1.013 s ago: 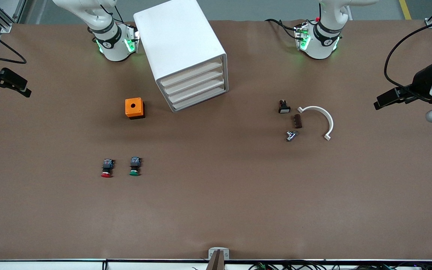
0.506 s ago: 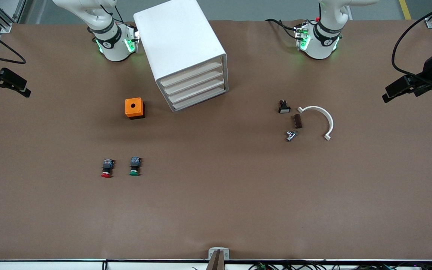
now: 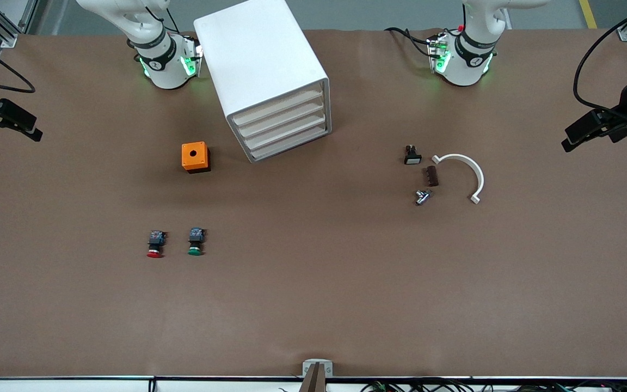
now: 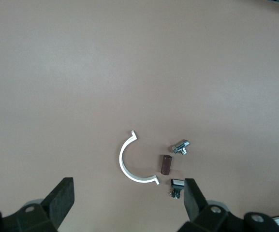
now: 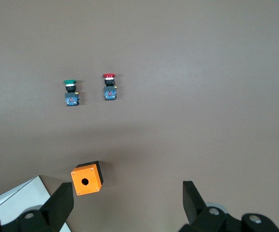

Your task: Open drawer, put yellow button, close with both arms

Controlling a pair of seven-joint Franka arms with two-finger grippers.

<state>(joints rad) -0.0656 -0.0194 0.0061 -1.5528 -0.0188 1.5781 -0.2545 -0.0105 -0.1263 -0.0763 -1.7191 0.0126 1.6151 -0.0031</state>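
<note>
The white cabinet [image 3: 270, 76] stands between the two arm bases, and its stacked drawers [image 3: 283, 125] are all pushed in. The yellow button is out of view in every frame. My left gripper [image 3: 572, 140] hangs open over the left arm's end of the table; in its wrist view the gripper [image 4: 128, 193] holds nothing and looks down on small parts. My right gripper [image 3: 30, 130] hangs open over the right arm's end of the table. In its own view that gripper [image 5: 127, 198] is empty too, above the orange box [image 5: 86, 178].
The orange box [image 3: 195, 157] with a round hole sits beside the cabinet. A red-capped button [image 3: 154, 244] and a green-capped button [image 3: 195, 242] lie nearer the front camera. Toward the left arm's end lie a white curved piece [image 3: 468, 169], a brown block [image 3: 432, 176], a metal part [image 3: 422, 196] and a small black switch [image 3: 412, 155].
My left gripper has drawn back toward the left arm's end of the table. The right gripper has shifted slightly outward. Nothing on the table has moved.
</note>
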